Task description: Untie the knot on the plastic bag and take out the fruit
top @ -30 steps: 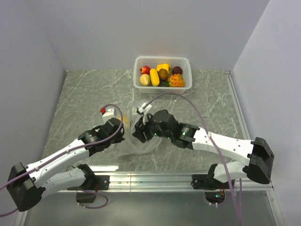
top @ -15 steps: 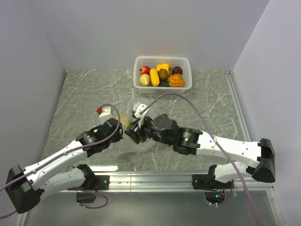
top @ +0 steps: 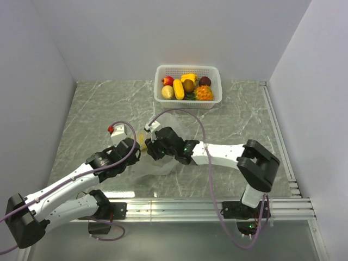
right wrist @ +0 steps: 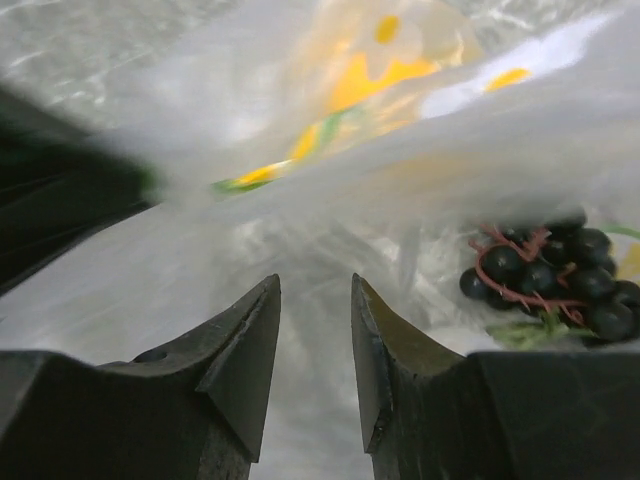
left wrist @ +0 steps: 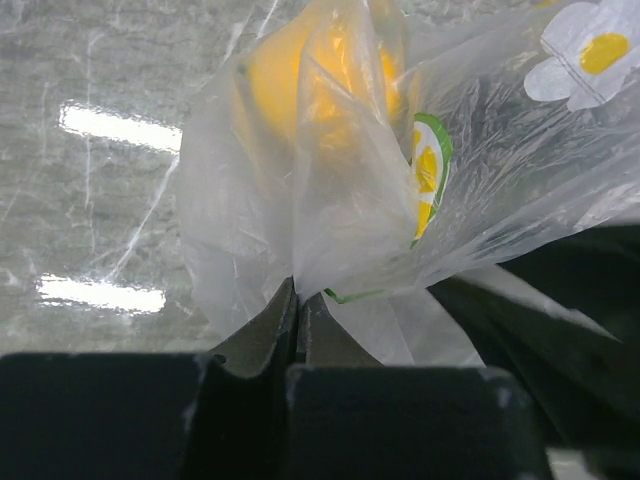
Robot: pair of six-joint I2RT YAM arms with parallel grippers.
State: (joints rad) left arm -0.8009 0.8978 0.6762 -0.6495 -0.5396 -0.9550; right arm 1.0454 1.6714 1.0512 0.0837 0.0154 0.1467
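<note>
left tool [left wrist: 298, 295] is clenched on a fold of the plastic bag [left wrist: 350, 200], its arm stretched low from the near left corner toward the middle of the counter [top: 92, 109]. right tool [right wrist: 315, 290] faces it, jaws a little apart against the film, gripping nothing; that arm doubles back at its elbow. inside the bag lie a grape bunch [right wrist: 545, 275] and a yellow fruit [left wrist: 275, 75]. 1 white basket [top: 187, 67] sits well behind.
</note>
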